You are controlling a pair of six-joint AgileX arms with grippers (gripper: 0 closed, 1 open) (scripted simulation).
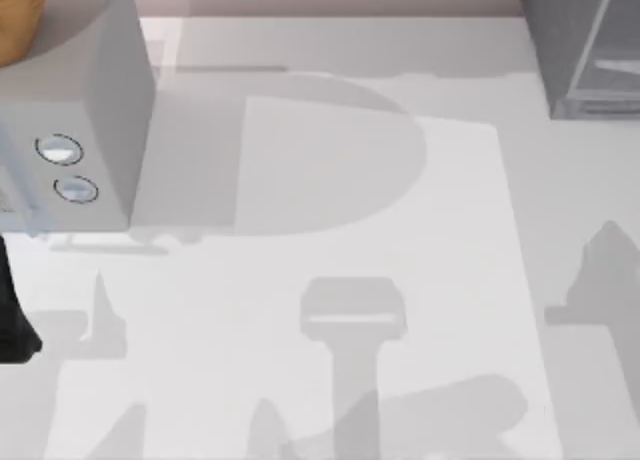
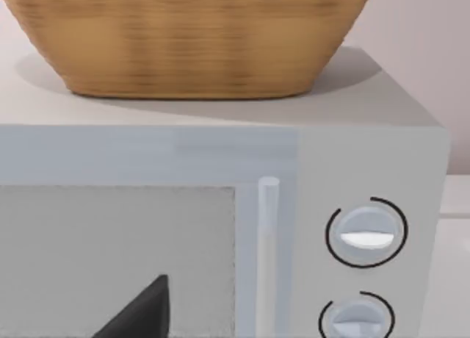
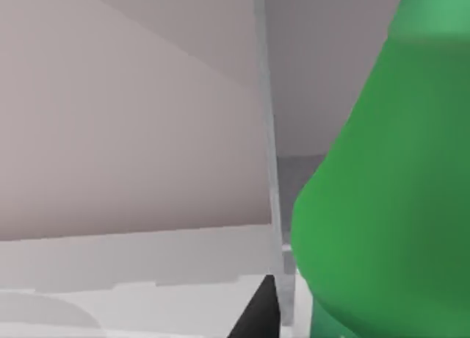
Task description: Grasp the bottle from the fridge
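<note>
The fridge is cut off at the top view's upper right corner; a dark grey body and a pale panel in a grey frame are seen there. In the right wrist view the bottle is seen very close, glossy green, cropped by the frame edge, so its cap and base cannot be made out. Beside it a pale translucent panel edge of the fridge is seen, with the grey interior behind. Whether the bottle stands on a shelf cannot be told.

At the top view's left a lighter grey box with two round dials is partly cropped, and a wicker basket is clipped at the corner above it. The left wrist view gives both in full front: the basket resting on the box's top, the dials, a vertical handle bar and a grey window.

A dark tip is seen low in the left wrist view and a dark wedge low in the right wrist view; these are taken as parts of the fingers, but how far either set is open cannot be told, nor whether the bottle is touched. A black piece of the left arm is cut off at the top view's left edge. The desk is pale, crossed by grey shadows.
</note>
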